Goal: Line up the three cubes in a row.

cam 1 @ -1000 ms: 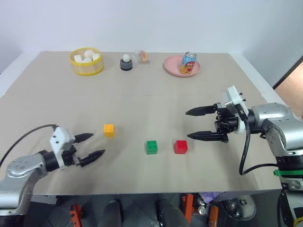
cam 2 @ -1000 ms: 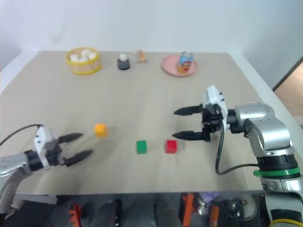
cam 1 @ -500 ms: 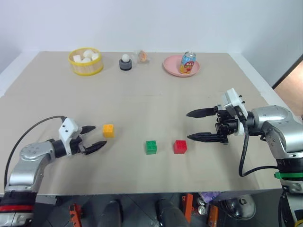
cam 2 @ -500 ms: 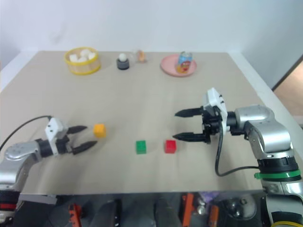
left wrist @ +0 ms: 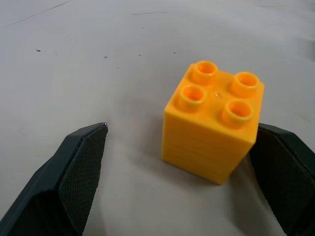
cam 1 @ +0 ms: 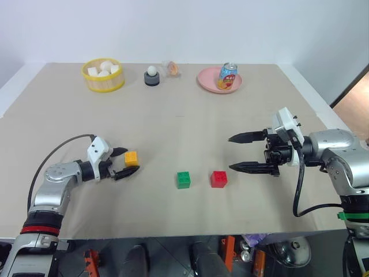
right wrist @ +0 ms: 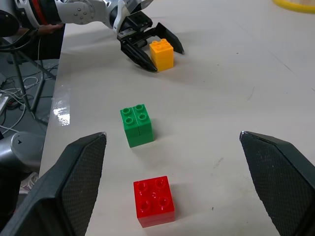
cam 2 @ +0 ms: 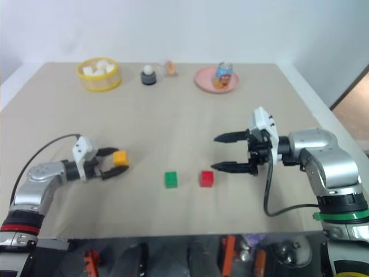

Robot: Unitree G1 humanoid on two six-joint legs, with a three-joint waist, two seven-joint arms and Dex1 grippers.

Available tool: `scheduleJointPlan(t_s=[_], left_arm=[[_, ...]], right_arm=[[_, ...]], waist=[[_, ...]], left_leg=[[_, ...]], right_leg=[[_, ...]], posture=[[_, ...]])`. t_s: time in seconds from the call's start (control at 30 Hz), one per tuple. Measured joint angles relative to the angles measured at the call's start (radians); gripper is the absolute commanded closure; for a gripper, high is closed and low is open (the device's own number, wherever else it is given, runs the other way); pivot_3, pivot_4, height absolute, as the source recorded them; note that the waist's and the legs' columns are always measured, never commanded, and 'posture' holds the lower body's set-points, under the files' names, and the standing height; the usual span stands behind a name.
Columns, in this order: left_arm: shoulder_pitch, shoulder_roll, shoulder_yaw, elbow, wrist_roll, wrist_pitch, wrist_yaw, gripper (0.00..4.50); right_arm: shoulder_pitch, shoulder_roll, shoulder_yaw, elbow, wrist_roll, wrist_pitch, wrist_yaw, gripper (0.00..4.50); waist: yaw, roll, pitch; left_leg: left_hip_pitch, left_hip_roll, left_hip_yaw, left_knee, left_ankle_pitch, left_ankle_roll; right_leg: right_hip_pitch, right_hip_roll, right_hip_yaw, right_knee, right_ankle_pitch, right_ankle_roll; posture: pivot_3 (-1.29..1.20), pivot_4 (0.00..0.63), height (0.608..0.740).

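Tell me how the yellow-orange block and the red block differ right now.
The yellow-orange block sits between the left pincer's fingers; the red block stands free, with the open right pincer beside it. Red stands next to the green block; yellow-orange stands apart. Both are upright, studs up.

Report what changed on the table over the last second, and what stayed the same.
The left end effector reached across the table to the yellow-orange cube and now brackets it with its fingers, which have narrowed a little; a firm hold is not yet evident. That cube has not moved. The right end effector stayed open beside the red cube, and the green cube kept its place.
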Motion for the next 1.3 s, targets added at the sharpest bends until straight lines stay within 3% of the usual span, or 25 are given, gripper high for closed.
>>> scheduleJointPlan(t_s=[0.13,0.17,0.23,0.57,0.83,1.3], left_arm=[[0.001,0.0,0.0,-0.006,-0.012,0.004,-0.028,2.2],[0.001,0.0,0.0,-0.009,-0.014,0.005,-0.033,2.36],[0.001,0.001,0.0,-0.016,-0.022,0.022,-0.042,3.19],[0.001,0.035,0.0,-0.063,-0.034,0.063,-0.085,3.2],[0.042,0.04,-0.038,-0.221,-0.088,0.057,-0.231,3.2],[0.004,0.024,-0.143,-0.045,-0.006,-0.175,-0.37,3.2]], right_arm=[[0.0,0.0,0.0,0.0,0.0,0.0,0.0,0.0],[0.0,0.0,0.0,0.001,0.0,-0.001,0.0,0.0],[-0.001,0.0,0.0,0.005,-0.001,-0.004,0.001,0.0],[-0.039,0.005,0.012,0.04,-0.017,-0.025,0.008,0.0],[-0.047,0.007,0.013,0.055,-0.029,-0.037,0.021,0.0],[-0.032,0.006,0.01,0.031,-0.026,-0.022,0.008,0.0]], waist=[[0.0,0.0,0.0],[0.0,0.0,0.0],[0.0,0.0,0.0],[0.0,0.0,0.0],[0.0,0.0,0.0],[0.0,0.0,0.0]], left_leg=[[0.0,0.0,0.0,0.0,0.0,0.0],[0.0,0.0,0.0,0.0,0.0,0.0],[0.0,0.0,0.0,0.0,0.0,0.0],[0.0,0.0,0.0,0.0,0.0,0.0],[0.0,0.0,0.0,0.0,0.0,0.0],[0.0,0.0,0.0,0.001,0.0,0.0]], right_leg=[[0.0,0.0,0.0,0.0,0.0,0.0],[0.0,0.0,0.0,0.0,0.0,0.0],[0.0,0.0,0.0,0.0,0.0,0.0],[0.0,0.0,0.0,0.0,0.0,0.0],[0.0,0.0,0.0,0.0,0.0,0.0],[0.0,0.0,0.0,0.0,0.0,0.0]], posture=[[0.0,0.15,0.74],[0.0,0.15,0.74],[0.0,0.15,0.74],[0.0,0.15,0.74],[0.0,0.15,0.74],[0.0,0.15,0.74]])
